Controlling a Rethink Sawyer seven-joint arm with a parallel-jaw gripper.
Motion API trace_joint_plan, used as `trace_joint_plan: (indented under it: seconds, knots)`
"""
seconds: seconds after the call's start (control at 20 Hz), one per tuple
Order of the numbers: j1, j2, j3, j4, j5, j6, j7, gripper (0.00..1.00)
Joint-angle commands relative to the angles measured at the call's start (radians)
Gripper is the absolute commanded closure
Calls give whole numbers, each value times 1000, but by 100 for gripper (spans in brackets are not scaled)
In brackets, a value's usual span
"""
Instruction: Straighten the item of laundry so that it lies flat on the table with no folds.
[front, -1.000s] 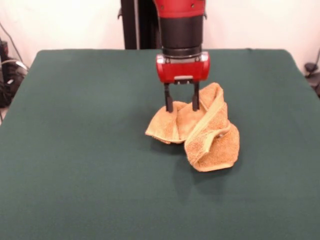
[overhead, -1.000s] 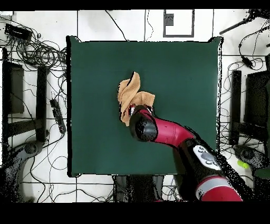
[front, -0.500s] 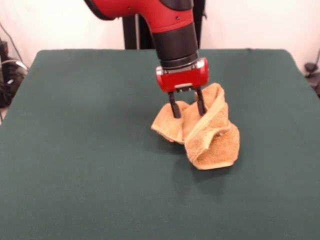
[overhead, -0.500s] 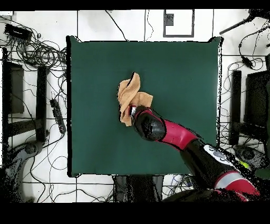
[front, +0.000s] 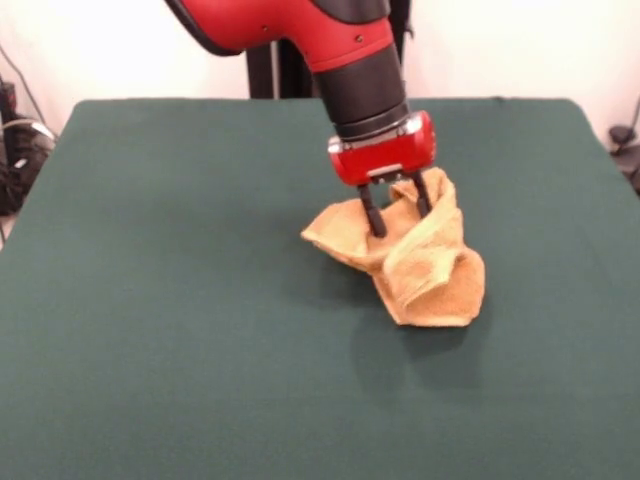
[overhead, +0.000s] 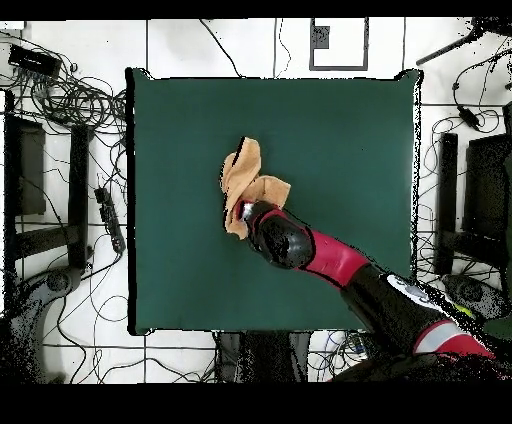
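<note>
The orange-tan towel (front: 430, 270) lies crumpled in a folded heap a little right of the middle of the dark green table (front: 180, 300). My gripper (front: 399, 212) comes down tilted onto the heap's far left part. Its two black fingers stand apart, pressed into the cloth with a fold between them. The left corner of the towel spreads flat toward the left. In the overhead view the towel (overhead: 245, 180) sits left of the middle of the table (overhead: 340, 130), and the arm's wrist (overhead: 278, 240) covers its near end and hides the fingers.
The black pedestal column (front: 270, 50) stands behind the table's far edge. Cables (overhead: 70, 95) and dark equipment (overhead: 478, 200) lie on the floor around the table. The table's edges are far from the towel on all sides.
My gripper has moved right and tilted, with its fingers in the towel. The towel's left part has been dragged a little to the right and bunched up higher.
</note>
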Motion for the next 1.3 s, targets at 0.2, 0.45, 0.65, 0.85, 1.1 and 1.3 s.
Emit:
trace_joint_plan:
  seconds: [0.2,0.45,0.65,0.85,1.1,1.3]
  knots:
    - [39,-6,145,101,88,10,278,0]
    - [51,-50,122,111,96,41,258,0]
    - [40,-46,127,112,94,46,246,0]
    - [33,-53,127,120,97,49,245,0]
    - [31,-46,131,118,106,46,251,0]
    - [35,-35,127,113,103,22,251,0]
